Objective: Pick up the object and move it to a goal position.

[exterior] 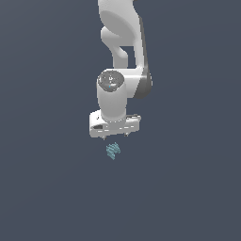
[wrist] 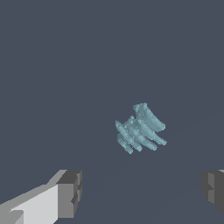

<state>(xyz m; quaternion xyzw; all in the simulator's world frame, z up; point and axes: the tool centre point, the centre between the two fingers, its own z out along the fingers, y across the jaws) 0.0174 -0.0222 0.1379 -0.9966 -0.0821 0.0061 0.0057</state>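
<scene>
The object (exterior: 113, 150) is a small pale teal-blue ridged chunk lying on the dark grey floor. It also shows in the wrist view (wrist: 140, 129), clear of the fingers. My white gripper (exterior: 116, 135) hangs just above it, pointing down, with only its short fingertips showing below the hand. In the wrist view the two grey fingertips (wrist: 70, 192) stand wide apart, the gripper (wrist: 142, 190) is open and empty, and the object lies beyond the gap between them, not touched.
The white arm (exterior: 123, 52) rises behind the hand to the top of the exterior view. The flat dark grey floor (exterior: 47, 188) spreads all around the object.
</scene>
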